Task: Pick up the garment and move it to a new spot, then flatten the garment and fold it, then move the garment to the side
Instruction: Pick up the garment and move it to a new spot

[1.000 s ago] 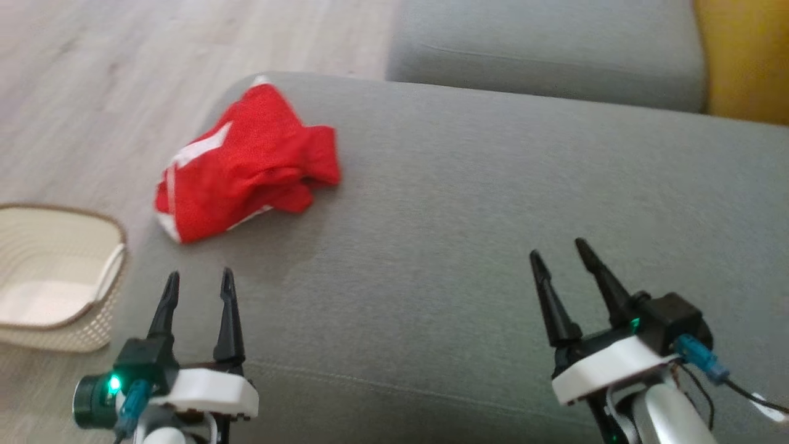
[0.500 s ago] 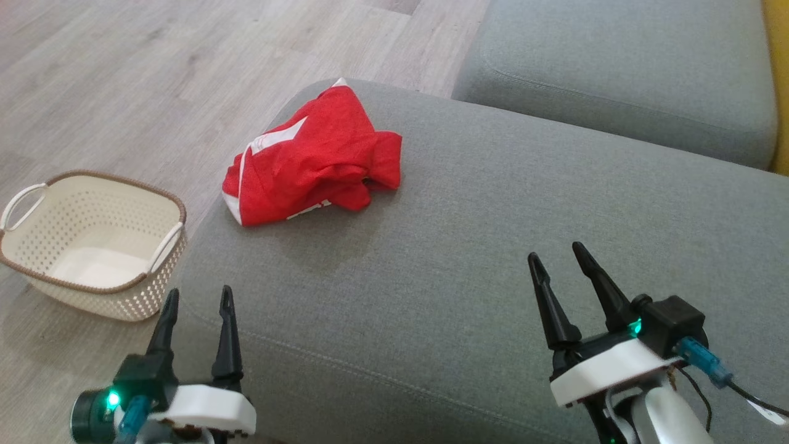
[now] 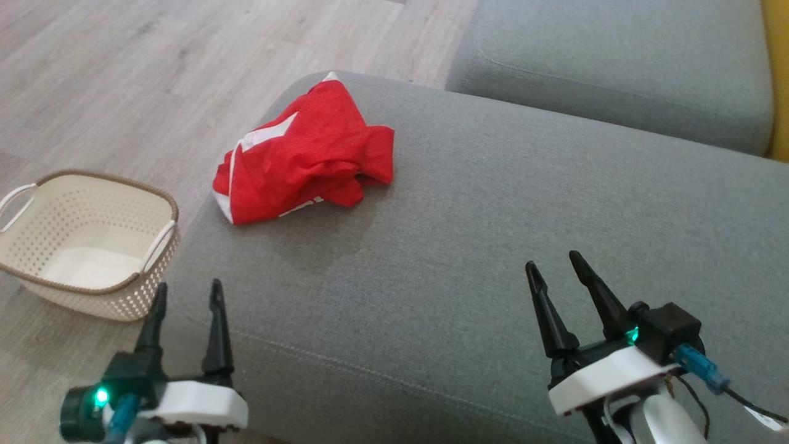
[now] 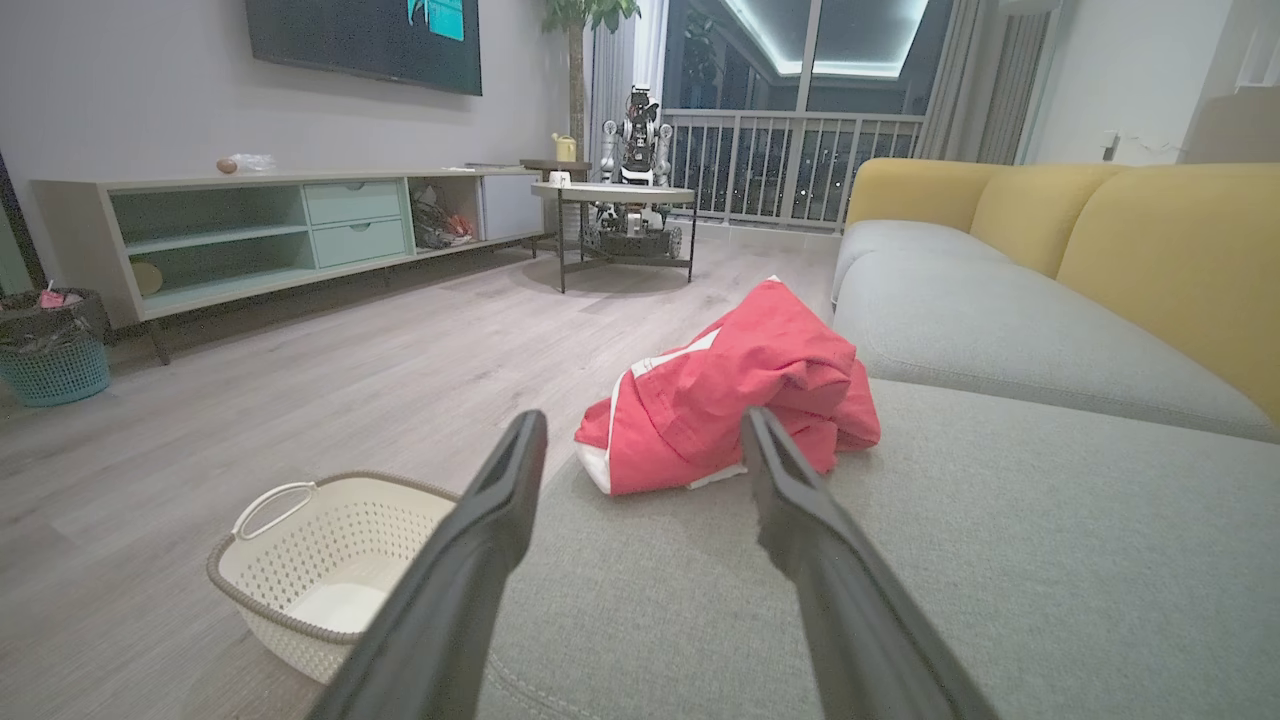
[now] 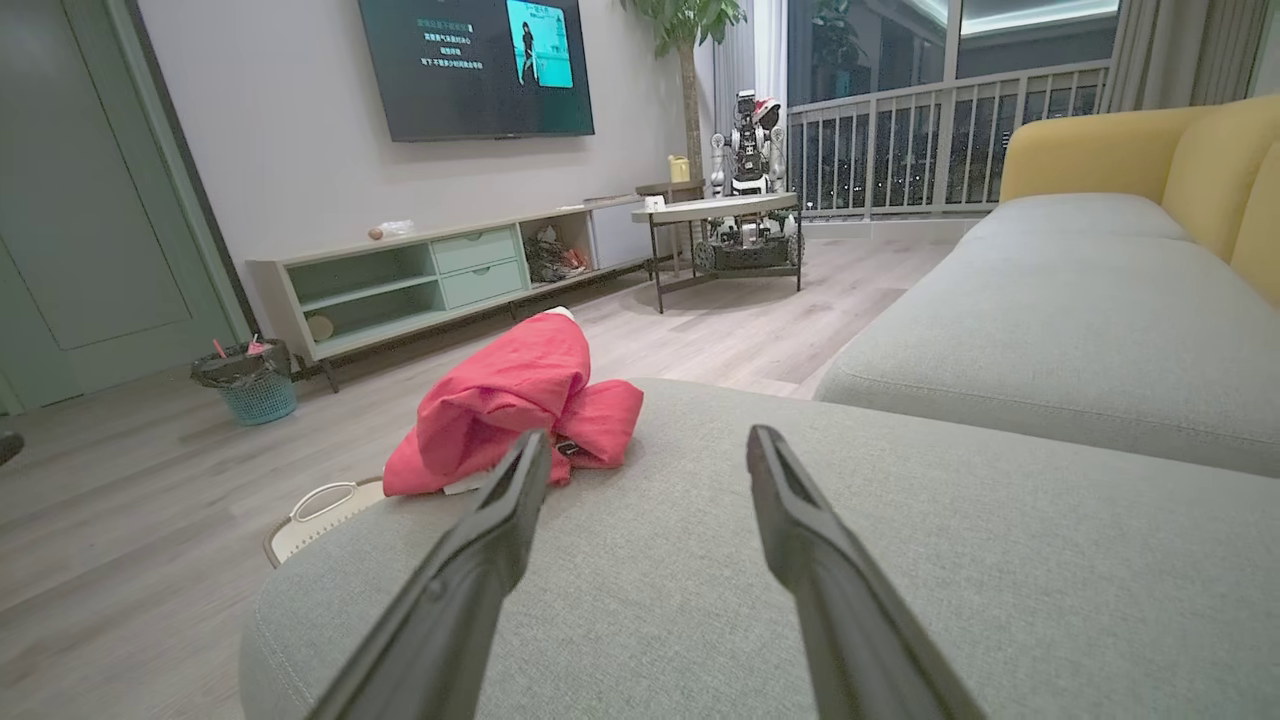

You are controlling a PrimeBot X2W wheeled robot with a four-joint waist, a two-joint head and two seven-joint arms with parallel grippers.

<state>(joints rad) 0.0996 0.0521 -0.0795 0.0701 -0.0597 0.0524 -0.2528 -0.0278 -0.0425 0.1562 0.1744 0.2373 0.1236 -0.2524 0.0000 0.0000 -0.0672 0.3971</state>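
Head view: the crumpled red garment (image 3: 302, 163) lies at the upper left on the grey sofa cushion (image 3: 493, 246), its shape lost in folds. The left gripper (image 3: 188, 285) and right gripper (image 3: 552, 259) sit at the bottom corners, fingers wide and empty, arms cut off.
Left wrist view: one finger overlaps the garment's near edge.
Right wrist view: the cushion hides most of the basket (image 5: 330, 500).

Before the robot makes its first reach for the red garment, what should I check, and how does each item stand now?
1. Left gripper open, holding nothing: ok.
2. Right gripper open, holding nothing: ok.
3. Red garment in plain sight on the grey cushion: ok.
4. Garment lying flat: not ok, it is a crumpled heap.
5. Garment wholly on the cushion: cannot tell, it sits at the far left corner.
6. Basket on the floor, apart from the garment: ok.
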